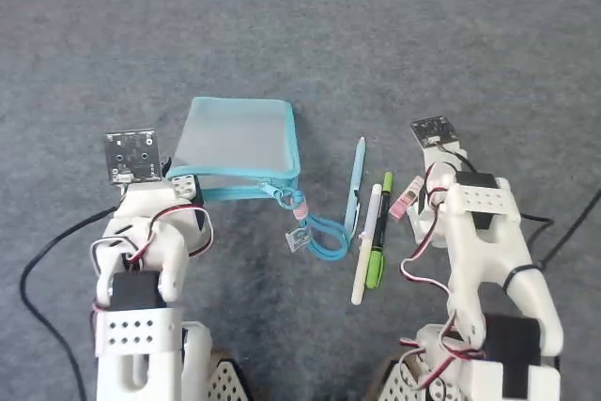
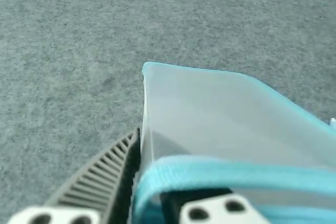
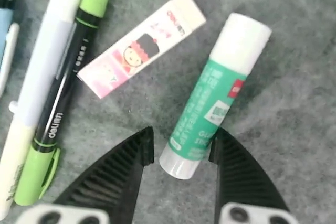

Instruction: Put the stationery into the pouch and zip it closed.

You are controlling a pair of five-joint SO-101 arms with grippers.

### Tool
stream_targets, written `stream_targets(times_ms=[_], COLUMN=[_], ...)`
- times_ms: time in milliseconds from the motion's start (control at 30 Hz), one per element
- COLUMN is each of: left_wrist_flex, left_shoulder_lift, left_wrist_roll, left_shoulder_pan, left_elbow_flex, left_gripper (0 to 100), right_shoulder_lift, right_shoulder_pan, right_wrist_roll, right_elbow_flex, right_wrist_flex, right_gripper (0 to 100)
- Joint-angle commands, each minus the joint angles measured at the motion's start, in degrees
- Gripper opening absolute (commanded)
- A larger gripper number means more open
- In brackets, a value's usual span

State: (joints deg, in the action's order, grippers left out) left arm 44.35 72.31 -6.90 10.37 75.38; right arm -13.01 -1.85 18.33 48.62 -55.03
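pouch point(image 1: 235, 143) | left claw point(image 2: 151, 182) grips its rim | right claw point(image 3: 182, 135) part open, straddling glue stick point(image 3: 215, 93)

Left arm point(image 1: 141, 260): white, lower left of the high view, extended up-frame, loose cabling at the wrist. Left gripper point(image 2: 147, 150): black ribbed fingers point(image 2: 113, 174) clamped on the pouch point(image 2: 220, 124) edge, one outside the wall, one inside. Right arm point(image 1: 484, 232): white, lower right of the high view, extended up-frame, leaning slightly toward frame centre. Right gripper point(image 3: 182, 140): jaws parted, one finger at either side of the glue stick point(image 3: 215, 93) base.
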Motion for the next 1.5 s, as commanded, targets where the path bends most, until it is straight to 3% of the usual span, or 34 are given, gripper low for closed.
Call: stream_targets(times_ms=[0,133,367,467,633,800,1033,1167,1333,1467], left_wrist_flex=[-1.58,-1.58,-1.58,-1.58,-1.58,-1.58,-1.58,-1.58,-2.11,-4.92], left_shoulder_lift=[-0.62,-0.62,-0.62,-0.62,-0.62,-0.62,-0.62,-0.62,-0.62,-0.62], left_wrist_roll=[-1.05,-1.05,-1.05,-1.05,-1.05,-1.05,-1.05,-1.05,-1.05,-1.32], left_shoulder_pan=[0.35,0.35,0.35,0.35,0.35,0.35,0.35,0.35,0.00,0.00], left_elbow_flex=[-0.84,-0.84,-0.84,-0.84,-0.84,-0.84,-0.84,-0.84,0.22,1.54], left_gripper=[1,1,1,1,1,1,1,1,1,1], right_shoulder_lift=[-0.48,0.04,4.00,4.09,4.44,4.53,4.09,2.15,-10.24,-24.75], right_shoulder_pan=[0.48,0.40,0.13,0.04,0.31,0.48,0.22,-1.63,-2.51,1.63], right_wrist_roll=[0.26,0.26,0.70,0.44,0.79,0.70,0.53,0.62,1.41,3.60], right_elbow_flex=[0.00,0.00,-0.79,-0.97,-0.97,-0.88,-0.62,-1.05,-3.78,-7.74], right_wrist_flex=[0.92,0.84,0.84,-0.04,-3.56,-2.86,-1.63,-2.24,-11.74,-23.96], right_gripper=[16.0,6.0,1.4,3.8,16.9,17.5,2.0,0.8,0.8,0.8])
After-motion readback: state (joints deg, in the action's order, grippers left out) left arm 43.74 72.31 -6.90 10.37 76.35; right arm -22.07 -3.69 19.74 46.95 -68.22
